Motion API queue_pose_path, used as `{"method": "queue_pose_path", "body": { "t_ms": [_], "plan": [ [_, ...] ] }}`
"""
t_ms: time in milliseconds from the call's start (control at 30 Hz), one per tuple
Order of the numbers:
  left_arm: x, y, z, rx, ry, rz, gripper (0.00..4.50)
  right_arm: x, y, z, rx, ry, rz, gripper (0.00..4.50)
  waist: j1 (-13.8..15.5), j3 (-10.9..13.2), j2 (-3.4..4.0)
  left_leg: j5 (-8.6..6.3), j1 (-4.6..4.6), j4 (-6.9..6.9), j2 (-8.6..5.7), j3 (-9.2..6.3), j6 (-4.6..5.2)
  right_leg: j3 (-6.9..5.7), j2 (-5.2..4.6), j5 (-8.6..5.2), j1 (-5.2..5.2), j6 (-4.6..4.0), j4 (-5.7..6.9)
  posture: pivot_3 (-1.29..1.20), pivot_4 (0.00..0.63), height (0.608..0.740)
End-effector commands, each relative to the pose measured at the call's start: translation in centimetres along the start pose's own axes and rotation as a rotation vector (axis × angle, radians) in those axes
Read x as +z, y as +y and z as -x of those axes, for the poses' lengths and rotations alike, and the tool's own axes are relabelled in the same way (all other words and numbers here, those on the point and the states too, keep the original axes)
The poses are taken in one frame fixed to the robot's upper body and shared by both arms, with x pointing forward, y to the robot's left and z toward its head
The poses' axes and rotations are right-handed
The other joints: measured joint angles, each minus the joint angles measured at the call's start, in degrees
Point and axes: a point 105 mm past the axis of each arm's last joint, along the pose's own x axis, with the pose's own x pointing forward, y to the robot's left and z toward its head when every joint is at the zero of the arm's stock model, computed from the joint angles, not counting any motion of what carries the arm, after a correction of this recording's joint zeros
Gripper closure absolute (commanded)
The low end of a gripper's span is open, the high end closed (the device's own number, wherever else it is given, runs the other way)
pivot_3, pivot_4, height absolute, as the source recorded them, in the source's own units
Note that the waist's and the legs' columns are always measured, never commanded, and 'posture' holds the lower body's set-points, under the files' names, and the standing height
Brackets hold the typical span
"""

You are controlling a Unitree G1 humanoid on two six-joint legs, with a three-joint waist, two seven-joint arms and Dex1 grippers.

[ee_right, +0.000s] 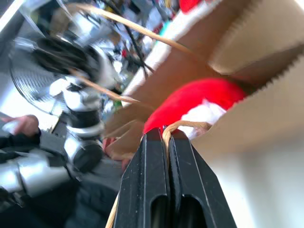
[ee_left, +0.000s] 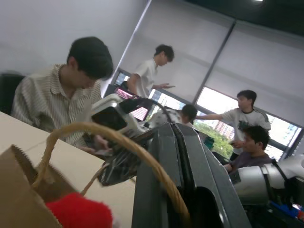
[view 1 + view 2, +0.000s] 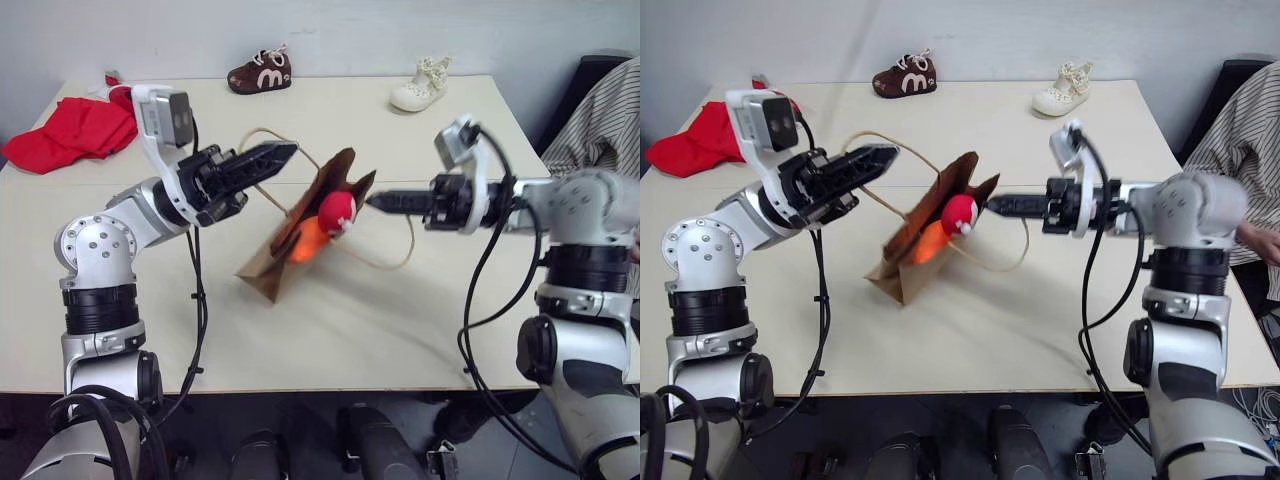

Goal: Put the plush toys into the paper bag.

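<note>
At the centre of the frame the paper bag (image 3: 300,235) hangs tilted between the two arms, its lower corner down at the worktop (image 3: 330,340) and its mouth turned up toward the right. The left gripper (image 3: 285,153), coming in from the left of the frame, has its fingers pressed together and reaching through one twisted loop handle (image 2: 118,142), which arches over them in the left wrist view. The right gripper (image 3: 375,201), reaching in level from the right, is clamped on the other loop handle (image 1: 183,125). The round red-and-white plush (image 3: 338,211) sits in the bag's mouth, and the orange plush (image 3: 310,243) shows just below it, deeper inside. At the upper left a red cloth (image 3: 75,132) lies on the worktop; along the far edge stand a brown shoe (image 3: 260,72) and a white shoe (image 3: 424,85). A person's striped sleeve (image 3: 595,105) shows at the right edge.
</note>
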Motion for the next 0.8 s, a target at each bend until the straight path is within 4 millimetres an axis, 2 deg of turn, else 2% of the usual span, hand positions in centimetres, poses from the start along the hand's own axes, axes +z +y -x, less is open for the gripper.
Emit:
{"method": "queue_pose_path", "body": {
  "t_ms": [33,267,433,567,667,800],
  "plan": [
    [1.8,0.3,0.4,0.023,-0.067,-0.082,4.50,1.8,1.4,0.1,0.004,-0.050,0.042,4.48,0.0,0.0,0.00,0.00,-0.02,-0.01,0.01,0.00,0.00,-0.01,0.00,0.00,0.00,0.00,-0.05,0.00,0.150,0.740],
    [-0.4,1.6,0.2,0.096,-0.027,-0.133,4.50,-0.9,-2.0,-0.4,-0.138,-0.070,-0.035,4.48,0.2,0.0,-0.02,0.00,-0.08,-0.04,0.00,0.00,0.01,-0.03,-0.02,0.01,0.00,0.02,-0.12,0.00,0.150,0.740],
    [-1.4,1.9,0.7,0.137,0.034,-0.169,4.50,-0.8,-1.4,-0.1,-0.119,-0.108,-0.021,4.48,0.1,0.0,0.00,0.00,-0.11,-0.04,0.01,0.00,0.01,-0.02,0.00,0.02,-0.07,0.04,-0.07,0.00,0.150,0.740],
    [-1.1,2.3,1.2,0.182,0.042,-0.222,4.50,0.0,-1.0,0.4,-0.100,-0.151,-0.026,4.48,-0.1,0.0,0.00,0.00,-0.10,-0.03,0.01,0.02,0.01,0.00,0.01,0.02,-0.07,0.04,-0.07,0.00,0.150,0.740],
    [-1.4,1.9,2.2,0.211,0.149,-0.253,3.90,-0.1,0.5,1.0,-0.030,-0.128,0.009,3.88,-0.1,0.0,0.00,0.00,-0.10,-0.06,0.01,0.02,0.01,0.00,0.02,0.02,-0.08,0.04,-0.09,0.00,0.150,0.740],
    [-1.1,1.9,3.6,0.266,0.247,-0.344,2.68,-0.8,2.0,2.2,0.032,-0.085,0.050,2.53,0.0,0.0,0.00,0.00,-0.10,-0.15,0.02,0.03,0.01,0.01,0.03,0.02,-0.08,0.04,-0.21,0.00,0.150,0.740]
  ]
}}
